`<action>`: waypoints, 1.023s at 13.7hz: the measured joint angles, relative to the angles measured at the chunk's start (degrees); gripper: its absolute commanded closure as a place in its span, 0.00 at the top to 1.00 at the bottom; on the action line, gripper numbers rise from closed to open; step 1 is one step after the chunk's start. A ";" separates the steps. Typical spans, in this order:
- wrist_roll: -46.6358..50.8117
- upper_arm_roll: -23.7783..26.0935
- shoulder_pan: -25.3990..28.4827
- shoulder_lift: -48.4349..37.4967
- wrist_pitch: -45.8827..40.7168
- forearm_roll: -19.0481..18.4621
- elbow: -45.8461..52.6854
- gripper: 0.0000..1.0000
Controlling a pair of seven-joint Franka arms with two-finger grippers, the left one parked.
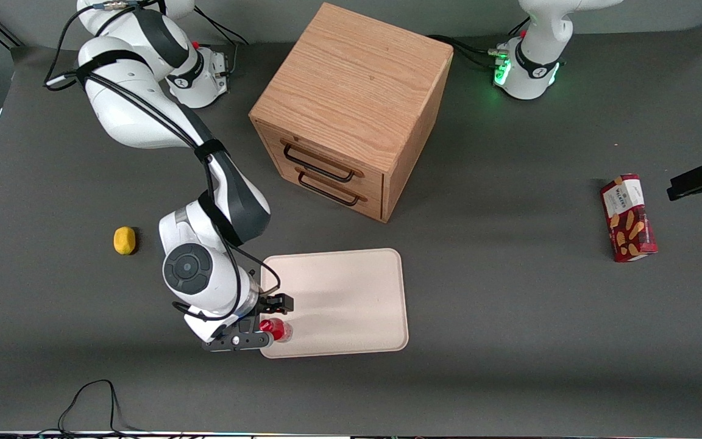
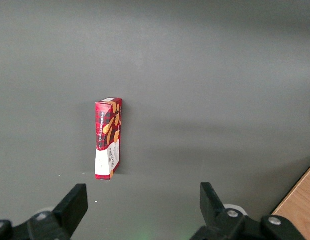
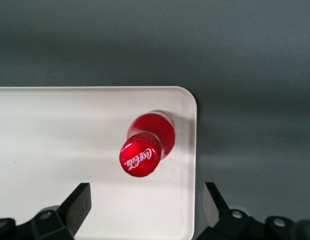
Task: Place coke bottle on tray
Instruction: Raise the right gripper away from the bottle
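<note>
The coke bottle is a tiny red bottle with a red cap. It stands upright on the cream-white tray, just inside the tray's corner nearest the front camera on the working arm's side. My right gripper hovers above that corner, open and empty, with its fingers spread wide to either side of the bottle. In the right wrist view the bottle shows from above, cap toward the camera, on the tray close to its rounded corner. The gripper is well clear of the bottle and not touching it.
A wooden two-drawer cabinet stands farther from the front camera than the tray. A yellow lemon-like object lies beside the working arm. A red snack box lies toward the parked arm's end and also shows in the left wrist view.
</note>
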 measured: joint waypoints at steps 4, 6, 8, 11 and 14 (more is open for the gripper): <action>0.02 -0.02 -0.19 -0.11 -1.05 0.00 0.69 1.00; 0.01 -0.04 -1.34 -0.74 -5.73 0.00 1.12 1.00; -0.75 0.07 -2.83 -2.18 -12.58 0.08 1.56 1.00; -3.43 0.07 -5.53 -5.90 -20.41 2.70 0.94 1.00; -5.02 -0.57 -8.47 -13.76 -21.65 5.72 -7.10 1.00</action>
